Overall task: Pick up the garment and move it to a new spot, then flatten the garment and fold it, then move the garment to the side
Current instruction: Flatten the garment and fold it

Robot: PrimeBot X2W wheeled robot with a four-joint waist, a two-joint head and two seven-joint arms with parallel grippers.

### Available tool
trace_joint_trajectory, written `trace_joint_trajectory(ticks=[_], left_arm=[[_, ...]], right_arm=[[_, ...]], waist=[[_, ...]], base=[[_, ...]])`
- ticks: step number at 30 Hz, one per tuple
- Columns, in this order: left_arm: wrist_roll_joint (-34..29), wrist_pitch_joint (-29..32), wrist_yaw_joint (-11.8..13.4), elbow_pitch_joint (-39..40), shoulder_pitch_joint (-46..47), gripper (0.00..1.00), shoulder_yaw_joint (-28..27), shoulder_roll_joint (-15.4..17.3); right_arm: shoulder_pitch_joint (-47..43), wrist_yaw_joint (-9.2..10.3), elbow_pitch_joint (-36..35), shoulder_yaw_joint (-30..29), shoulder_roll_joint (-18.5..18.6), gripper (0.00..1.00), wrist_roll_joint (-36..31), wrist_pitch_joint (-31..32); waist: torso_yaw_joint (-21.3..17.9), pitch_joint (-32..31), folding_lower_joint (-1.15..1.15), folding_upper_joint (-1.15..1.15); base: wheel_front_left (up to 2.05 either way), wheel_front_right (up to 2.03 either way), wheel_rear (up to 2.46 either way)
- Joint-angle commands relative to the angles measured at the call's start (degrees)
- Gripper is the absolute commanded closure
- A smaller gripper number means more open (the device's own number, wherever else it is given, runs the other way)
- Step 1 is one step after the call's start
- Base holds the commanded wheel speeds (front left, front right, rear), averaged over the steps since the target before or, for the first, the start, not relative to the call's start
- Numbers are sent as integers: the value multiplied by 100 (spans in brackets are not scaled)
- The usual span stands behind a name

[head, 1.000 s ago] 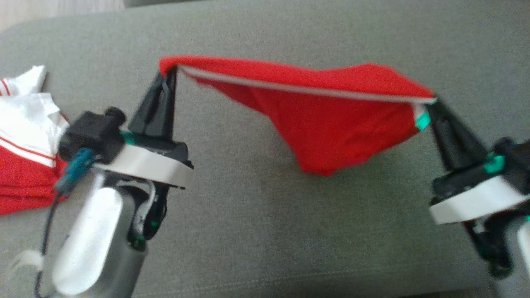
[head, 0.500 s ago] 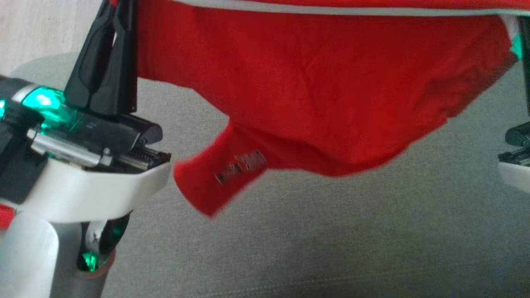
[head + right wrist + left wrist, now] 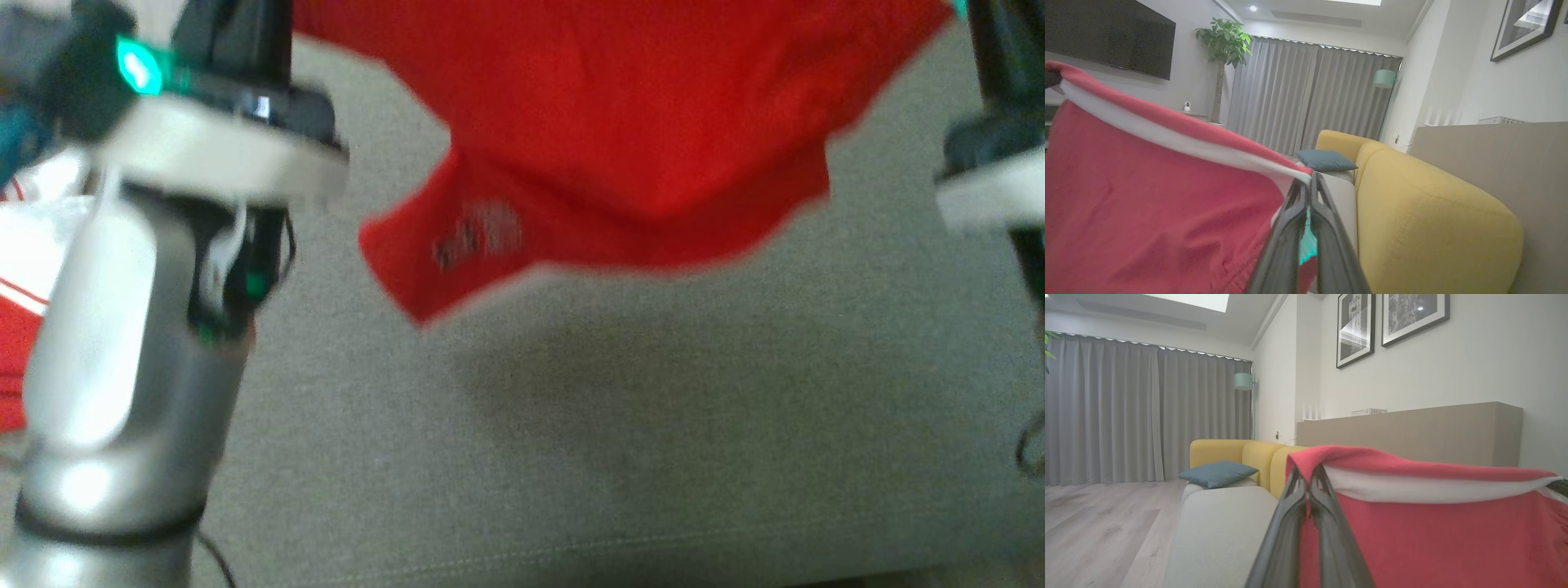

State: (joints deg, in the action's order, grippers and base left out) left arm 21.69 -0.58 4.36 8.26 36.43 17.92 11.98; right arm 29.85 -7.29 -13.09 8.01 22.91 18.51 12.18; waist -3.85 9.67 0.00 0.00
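The garment is red with a white band along its held edge, and it hangs stretched between my two grippers above the grey sofa seat. In the left wrist view my left gripper is shut on one corner of the garment. In the right wrist view my right gripper is shut on the other corner of the garment. A flap with a small printed mark dangles lowest, clear of the seat. In the head view, both grippers' fingertips run off the top edge.
A pile of red and white clothes lies on the seat at the left, behind my left forearm. A yellow sofa with a blue cushion stands beyond. Wooden floor lies to the left.
Both arms have risen with the garment, lifting it well above the seat. It now hangs lower in the middle and a flap has dropped free. The head view has shifted too.
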Motion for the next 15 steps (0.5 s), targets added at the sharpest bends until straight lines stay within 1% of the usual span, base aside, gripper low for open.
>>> trace_joint_trajectory(ticks=[1,4,6,9,12,15], left_arm=[[19,-146,-65,-180,598,100,-224,81],[-50,-630,-220,-1378,1421,100,-252,-48],[-115,-986,-288,-2152,1920,100,-282,-110],[-181,-1298,-393,-3239,2471,100,-321,-189],[-174,-1408,-430,-4177,2575,100,-377,-333],[-109,-1436,-512,-4985,2325,100,-436,-510]], right_arm=[[539,-20,98,134,129,100,43,-113],[1471,-20,1084,464,29,100,2,-468],[2049,-20,1716,708,-106,100,-100,-807],[2678,-20,2700,1054,-333,100,-344,-1361],[2947,-20,3663,1432,-583,100,-567,-1835],[2883,-20,4599,1915,-859,100,-636,-2151]], waist=[[-20,131,0,0],[-64,270,0,0],[-117,357,0,0],[-173,482,0,0],[-209,593,0,0],[-212,697,0,0]], base=[[0,0,0],[0,0,0],[0,0,0],[0,0,0],[0,0,0],[0,0,0]])
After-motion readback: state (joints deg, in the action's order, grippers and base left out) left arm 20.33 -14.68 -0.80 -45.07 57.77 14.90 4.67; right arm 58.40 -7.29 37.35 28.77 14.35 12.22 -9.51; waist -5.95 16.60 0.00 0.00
